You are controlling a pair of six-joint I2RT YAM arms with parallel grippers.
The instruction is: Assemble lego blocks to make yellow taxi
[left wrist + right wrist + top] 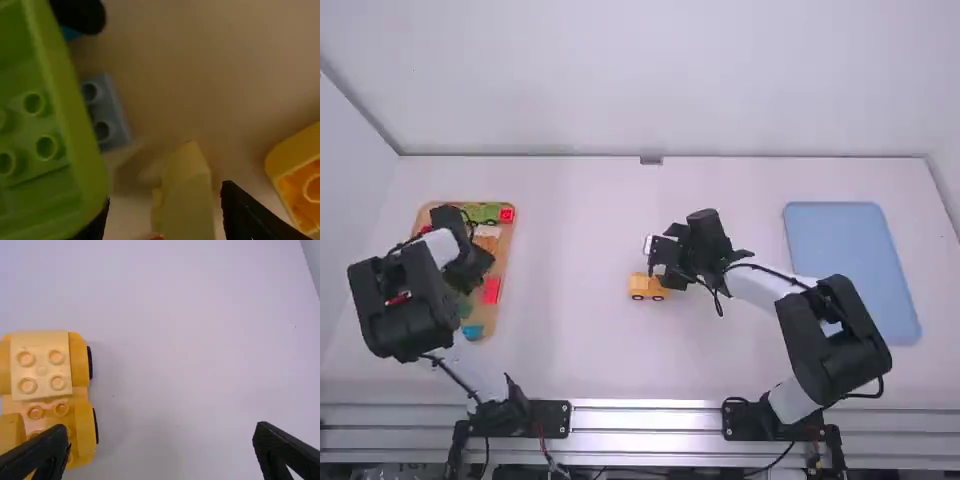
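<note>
Partly behind left arm [405, 305]: blocks [491, 291]

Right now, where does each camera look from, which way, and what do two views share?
High view: above and behind left arm and right arm, facing forward, down onto the table.
Left wrist view: that wrist, facing the green block; left gripper shows.
Right wrist view: that wrist, facing the table; right gripper shows.
High and right wrist share the yellow car.
</note>
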